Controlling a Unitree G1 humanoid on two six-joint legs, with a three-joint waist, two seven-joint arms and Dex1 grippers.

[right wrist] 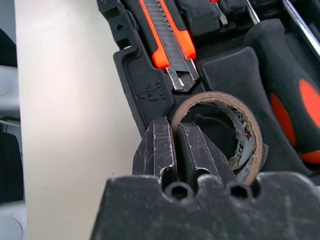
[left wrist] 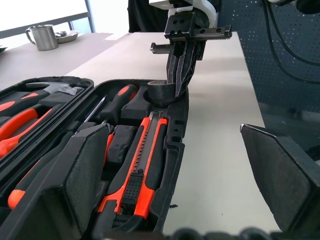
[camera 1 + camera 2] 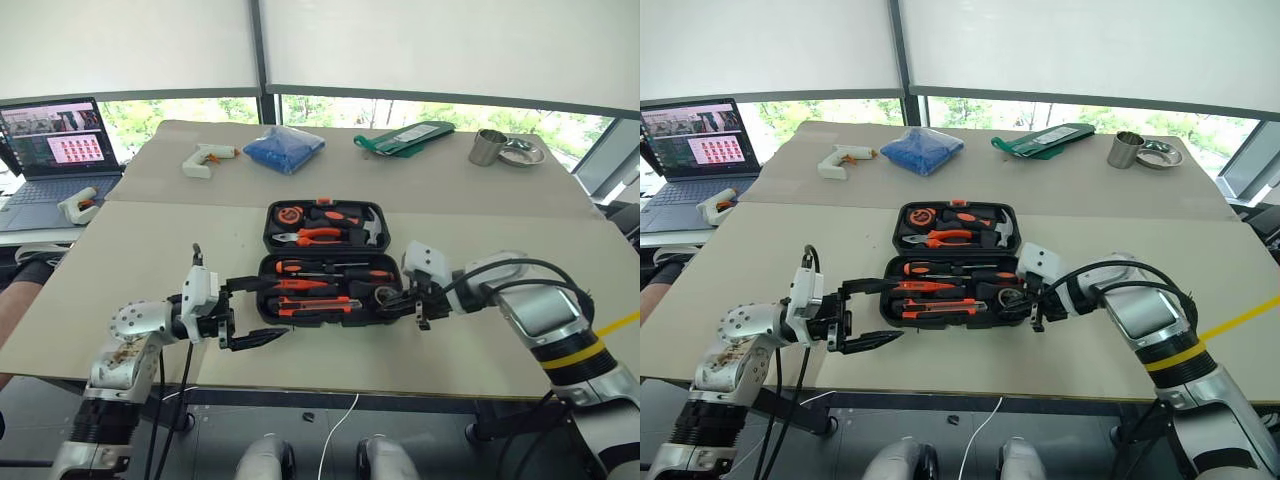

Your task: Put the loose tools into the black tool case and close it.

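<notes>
The black tool case (image 3: 271, 228) lies open on the table, its moulded slots facing up. In the near half lie two orange-and-black screwdrivers (image 3: 320, 268) and the utility knife (image 2: 145, 160). My right gripper (image 1: 175, 130) points down at the case's front right corner slot. It is shut on the wall of the small tape roll (image 1: 250, 135), which sits in that slot beside the knife's blade end. My left gripper (image 3: 262, 312) is held level at the case's front left corner, open, with nothing between its pads (image 2: 85, 170).
The far half of the case holds pliers, a hammer and a tape measure (image 3: 290, 213). Further back are a laptop (image 3: 55, 140), two white glue guns (image 3: 205, 158), a blue bag (image 3: 285, 148), a green pouch (image 3: 405, 137) and a metal cup (image 3: 487, 147).
</notes>
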